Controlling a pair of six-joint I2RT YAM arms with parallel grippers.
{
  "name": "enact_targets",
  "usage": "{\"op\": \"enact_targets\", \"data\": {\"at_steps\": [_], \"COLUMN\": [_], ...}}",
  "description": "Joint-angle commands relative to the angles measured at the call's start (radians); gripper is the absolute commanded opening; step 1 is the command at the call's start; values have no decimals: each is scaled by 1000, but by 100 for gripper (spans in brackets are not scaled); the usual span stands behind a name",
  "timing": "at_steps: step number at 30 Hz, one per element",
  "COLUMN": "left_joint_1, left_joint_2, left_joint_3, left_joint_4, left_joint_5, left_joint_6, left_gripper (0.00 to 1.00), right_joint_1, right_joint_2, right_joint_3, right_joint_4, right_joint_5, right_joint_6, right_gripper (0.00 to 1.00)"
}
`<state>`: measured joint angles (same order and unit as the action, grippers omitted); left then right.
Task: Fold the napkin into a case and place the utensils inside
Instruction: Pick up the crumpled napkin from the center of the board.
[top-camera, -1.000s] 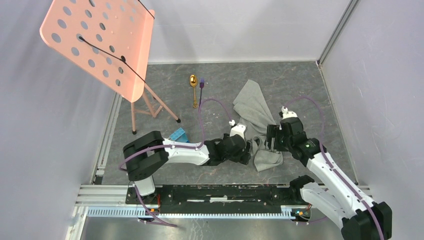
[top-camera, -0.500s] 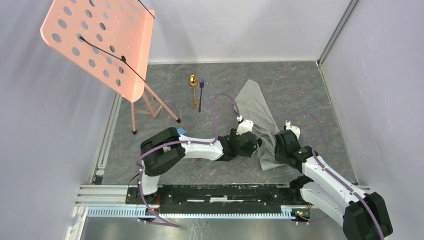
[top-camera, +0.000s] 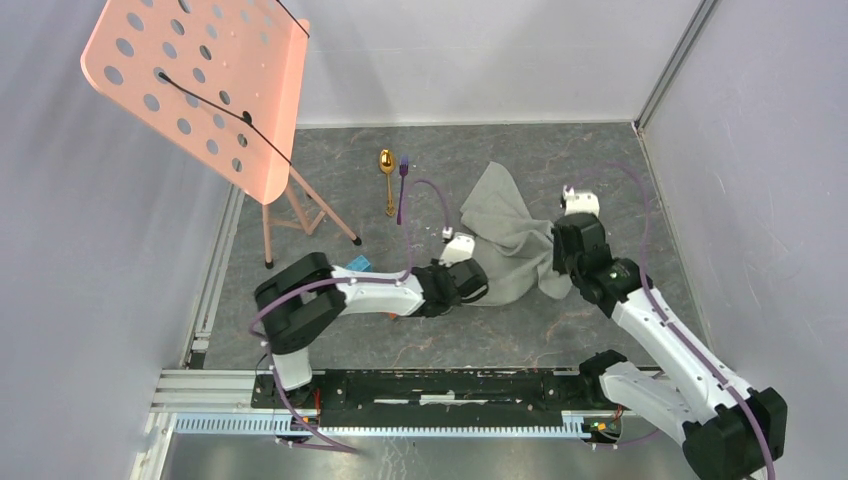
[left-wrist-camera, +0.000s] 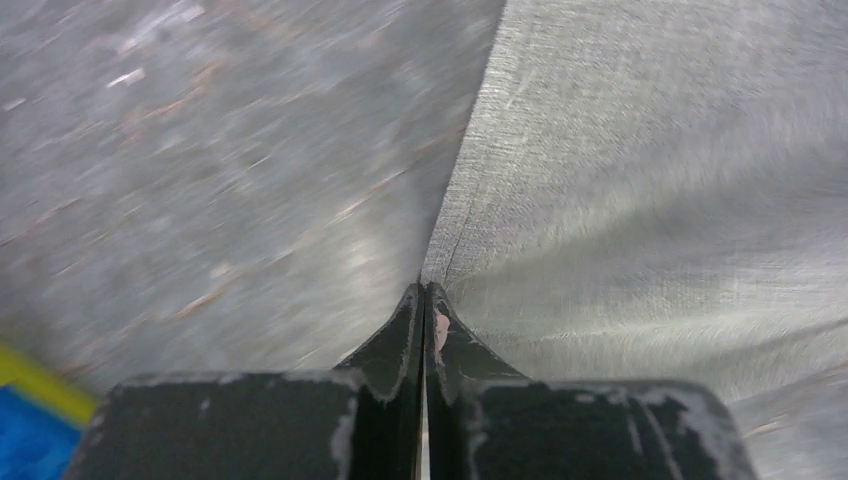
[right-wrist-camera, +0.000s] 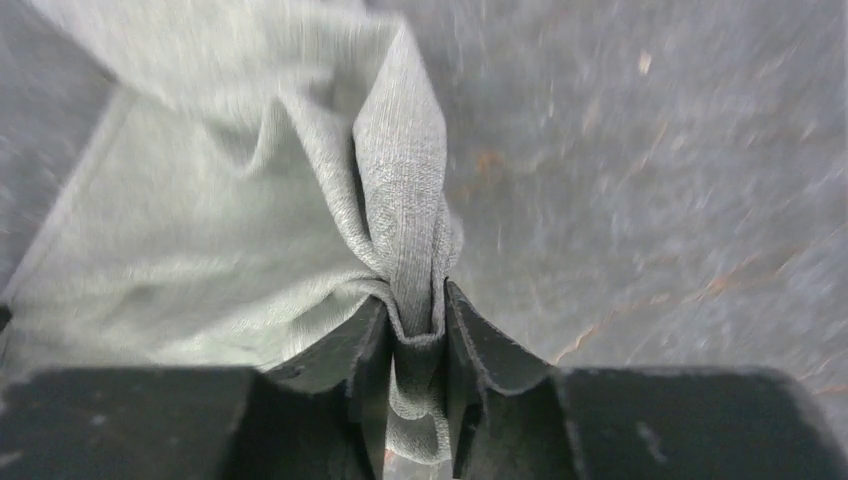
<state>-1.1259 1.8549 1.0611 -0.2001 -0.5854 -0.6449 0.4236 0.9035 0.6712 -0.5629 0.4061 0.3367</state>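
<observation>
Two corners of the napkin (top-camera: 508, 238) were in your grip, and little else was done. The cloth lay rumpled and unfolded near the middle of the table (top-camera: 600, 170), with no case formed.

The left gripper (left-wrist-camera: 424, 300) had its jaws pressed fully together on a thin edge at the cloth's near left side. The right gripper (right-wrist-camera: 415, 318) had its jaws a little apart, clamped around a bunched fold at the near right side.

The spoon (top-camera: 386, 170) and the fork (top-camera: 402, 185) lay side by side beyond the napkin's far left, apart from it and untouched.

I judged you were at the very start. Spreading the cloth flat, making every fold and loading both utensils were all left to do.

From above, both sets of fingertips were hidden under the wrists, so you could not tell whether the held edges were off the table. Both wrist views were blurred, and how much cloth the left jaws held was unclear. A blue block (top-camera: 356, 265) showed only partly behind the left arm.
</observation>
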Motion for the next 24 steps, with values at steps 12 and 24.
{"op": "enact_targets", "data": {"at_steps": [12, 24], "left_joint_1": [17, 17], "left_joint_2": [-344, -324], "left_joint_3": [-268, -256], "left_joint_4": [37, -1], "left_joint_5": [274, 278], "left_joint_6": [-16, -26], "left_gripper": [2, 30], "right_joint_1": [1, 61], "right_joint_2": [181, 161], "right_joint_3": [188, -13], "right_joint_4": [-71, -50], "right_joint_5": [-246, -39], "right_joint_6": [-136, 127], "right_gripper": [81, 75]}}
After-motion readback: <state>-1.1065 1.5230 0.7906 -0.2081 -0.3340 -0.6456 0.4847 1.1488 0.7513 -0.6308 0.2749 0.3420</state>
